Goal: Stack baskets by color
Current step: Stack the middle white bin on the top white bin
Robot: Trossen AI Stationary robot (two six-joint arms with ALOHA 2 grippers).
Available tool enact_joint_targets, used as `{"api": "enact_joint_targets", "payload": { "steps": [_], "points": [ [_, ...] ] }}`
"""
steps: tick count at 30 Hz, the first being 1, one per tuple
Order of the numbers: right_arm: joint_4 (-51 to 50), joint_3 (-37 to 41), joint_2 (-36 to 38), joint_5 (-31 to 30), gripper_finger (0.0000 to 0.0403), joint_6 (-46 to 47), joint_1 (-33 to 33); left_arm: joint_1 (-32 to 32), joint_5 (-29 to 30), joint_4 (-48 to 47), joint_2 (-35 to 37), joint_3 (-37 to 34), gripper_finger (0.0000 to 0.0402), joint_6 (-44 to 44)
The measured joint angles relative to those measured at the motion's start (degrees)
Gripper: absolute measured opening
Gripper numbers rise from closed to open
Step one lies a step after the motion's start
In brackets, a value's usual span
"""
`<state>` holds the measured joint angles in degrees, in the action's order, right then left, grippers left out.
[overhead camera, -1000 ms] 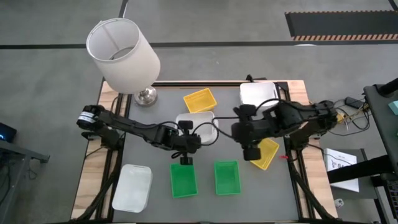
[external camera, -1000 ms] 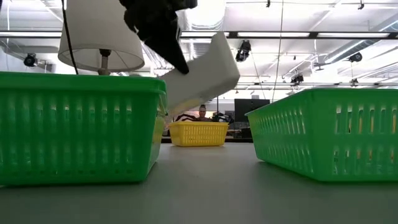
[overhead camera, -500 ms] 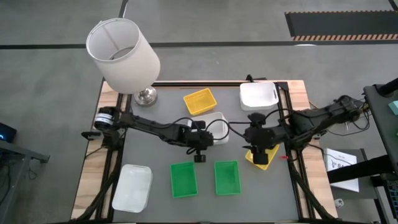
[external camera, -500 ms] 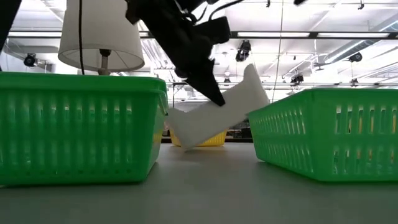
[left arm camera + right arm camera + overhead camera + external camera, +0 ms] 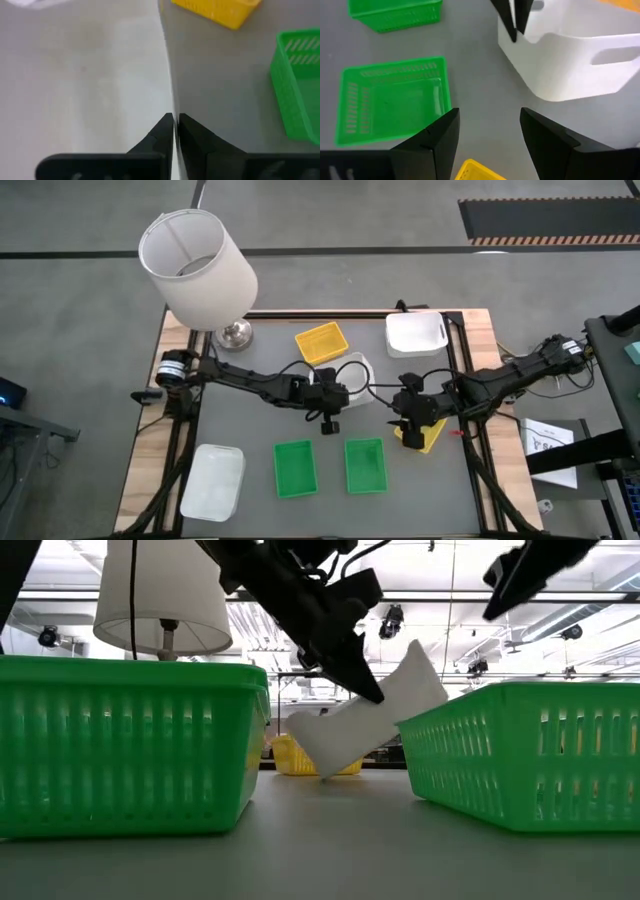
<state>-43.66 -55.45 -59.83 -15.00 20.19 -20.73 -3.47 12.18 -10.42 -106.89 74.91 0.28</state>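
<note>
I have the table (image 5: 225, 430) with its lamp (image 5: 197, 268) at the far-left corner, and the baskets scattered: one white basket (image 5: 213, 481) at the near-left corner, another white one (image 5: 416, 333) at the far-right corner, a yellow basket (image 5: 321, 342) toward the far edge at the middle, two green baskets (image 5: 295, 468) (image 5: 365, 465) side by side along the near edge, and a second yellow basket (image 5: 428, 435) toward the right edge, mostly under my right arm. The piece I am working is the tilted white basket (image 5: 375, 718) at the table's centre: my left gripper (image 5: 174, 131) has its fingers pressed together on that basket's thin rim, pinching it, so one end hangs lifted while the low corner sits at or just above the table; I cannot tell which. The relation that matters to me is this: the held basket's long axis runs left to right across the table, and the white basket at the far-right corner lies beyond it, toward the far edge and to the right. My right gripper (image 5: 487, 137), fingers spread and holding nothing, hangs just to the right of the tilted basket, above the second yellow one, so I judge the right arm nearer that corner stack than the left.
</note>
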Motion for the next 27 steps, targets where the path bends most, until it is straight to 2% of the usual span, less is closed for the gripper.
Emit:
{"api": "enact_joint_targets", "payload": {
  "steps": [8,13,17,21,27],
  "points": [
    [6.5,5.3,-0.2,-0.1,0.0201,1.7,0.0,0.2,-0.4,5.2,-0.1,-0.2,0.0075,0.0],
    [10.3,6.8,-0.5,-2.4,0.0201,1.7,0.1,0.2,-0.6,4.4,1.0,0.0,0.0092,0.1],
    [10.5,6.8,-2.6,-5.7,0.0201,2.2,0.7,-0.8,-0.6,3.0,7.2,-0.2,0.0093,1.7],
    [14.3,6.8,-7.3,-5.9,0.0201,-2.2,2.9,-3.6,-0.2,4.8,13.7,-1.5,0.0093,6.3],
    [22.3,6.8,-13.9,-4.7,0.0201,-12.5,8.3,-8.1,-0.1,20.5,21.7,-8.9,0.0093,13.5]
  ]
}}
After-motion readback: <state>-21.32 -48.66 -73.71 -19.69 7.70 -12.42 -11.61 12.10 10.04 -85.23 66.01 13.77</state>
